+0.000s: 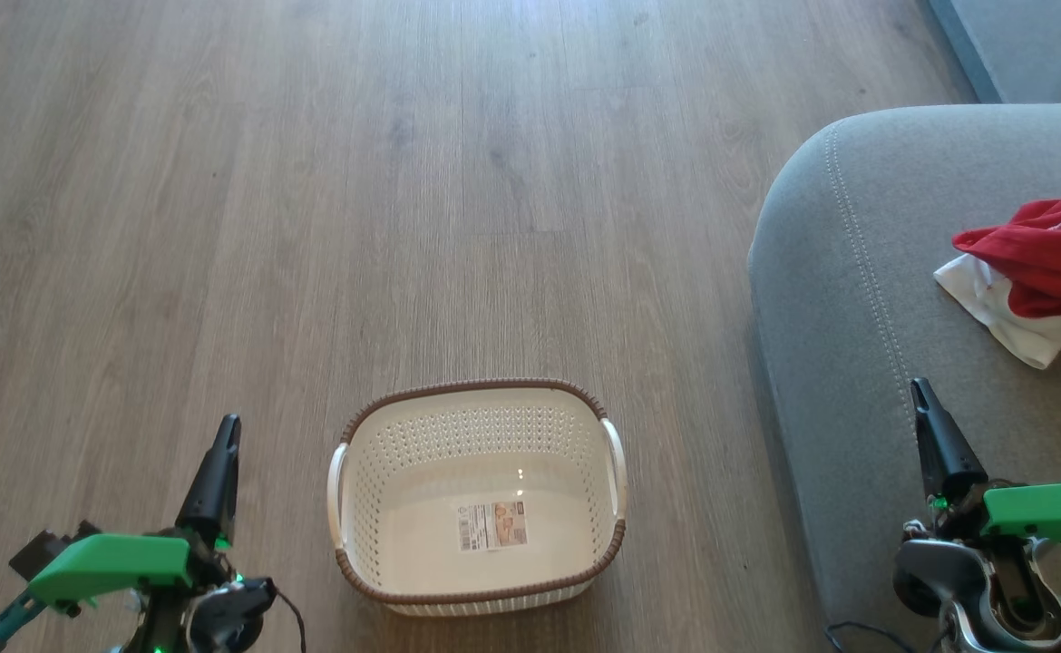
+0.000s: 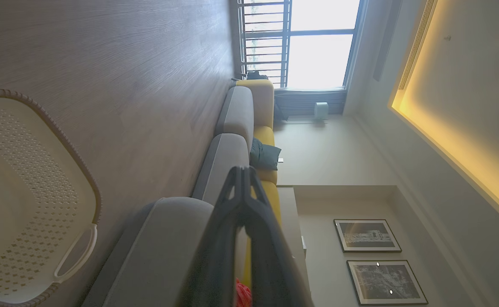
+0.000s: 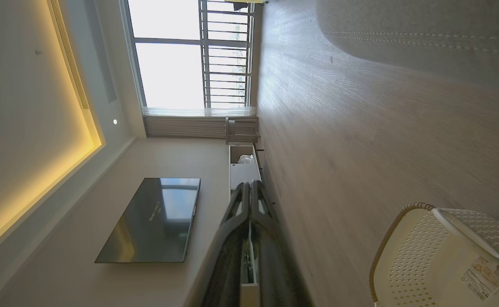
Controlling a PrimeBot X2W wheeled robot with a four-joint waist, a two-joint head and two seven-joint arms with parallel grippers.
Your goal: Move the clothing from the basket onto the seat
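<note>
I see the basket standing empty on the floor, while the red-and-white clothing lies heaped on the seat, inside its stitched edge. The left gripper and right gripper hover, fingers pressed together, holding nothing. I judge the task done.

Daylight pours from the window beyond the right fingers, blown out to white, and it also burns white beyond the left fingers. A warm yellow ceiling strip glows to their right. The head view is evenly lit, soft-shadowed and sharp, with a small glint inside the basket. Both wrist views bend at the edges, and the fingers near the lens are dark and blurred
</note>
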